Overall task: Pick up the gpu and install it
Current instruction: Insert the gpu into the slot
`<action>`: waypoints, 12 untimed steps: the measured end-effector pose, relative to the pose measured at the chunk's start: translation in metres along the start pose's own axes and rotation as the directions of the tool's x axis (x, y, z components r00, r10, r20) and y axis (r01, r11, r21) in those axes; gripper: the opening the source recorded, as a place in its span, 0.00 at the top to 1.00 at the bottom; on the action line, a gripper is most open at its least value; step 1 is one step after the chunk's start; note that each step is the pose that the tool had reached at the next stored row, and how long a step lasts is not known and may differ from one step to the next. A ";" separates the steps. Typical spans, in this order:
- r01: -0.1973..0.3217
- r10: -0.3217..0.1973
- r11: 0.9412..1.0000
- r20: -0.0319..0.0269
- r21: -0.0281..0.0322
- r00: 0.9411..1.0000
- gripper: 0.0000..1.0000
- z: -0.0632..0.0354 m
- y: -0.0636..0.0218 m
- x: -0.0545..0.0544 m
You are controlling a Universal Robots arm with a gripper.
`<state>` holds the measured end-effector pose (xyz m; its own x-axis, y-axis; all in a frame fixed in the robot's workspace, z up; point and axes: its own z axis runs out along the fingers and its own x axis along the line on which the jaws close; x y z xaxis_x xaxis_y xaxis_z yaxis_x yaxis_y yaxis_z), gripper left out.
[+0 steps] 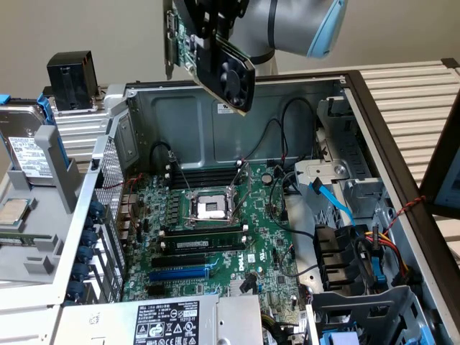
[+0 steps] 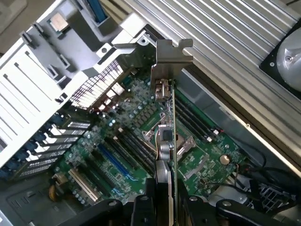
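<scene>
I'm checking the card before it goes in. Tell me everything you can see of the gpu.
The gpu is a small green circuit card with a black round fan on one face and a silver metal bracket along one end. The gripper is shut on it, holding it tilted in the air above the open computer case, clear of the motherboard. Nothing else touches it.

Plain beige wall (image 1: 86, 29) behind a ribbed metal tabletop (image 1: 413, 93).
Lit softly and evenly, with a faint sheen on the metal. Spread in pale parallel slats at the exterior view's right, and again at its left under a black box (image 1: 70, 79). Cut off at the far right edge by a dark, flat panel (image 1: 444, 169).
</scene>
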<state>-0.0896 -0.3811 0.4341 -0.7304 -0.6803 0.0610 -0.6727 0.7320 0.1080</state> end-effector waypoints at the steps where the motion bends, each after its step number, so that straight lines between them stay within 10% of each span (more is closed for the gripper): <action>1: 0.019 -0.019 1.000 -0.002 0.001 1.000 0.72 0.0001 0.0000 0.000; 12: 0.217 -0.216 0.976 -0.013 0.010 0.976 0.72 0.0007 -0.0001 0.000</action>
<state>-0.0896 -0.3811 0.4334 -0.5659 -0.8230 0.0494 -0.8160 0.5677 0.1089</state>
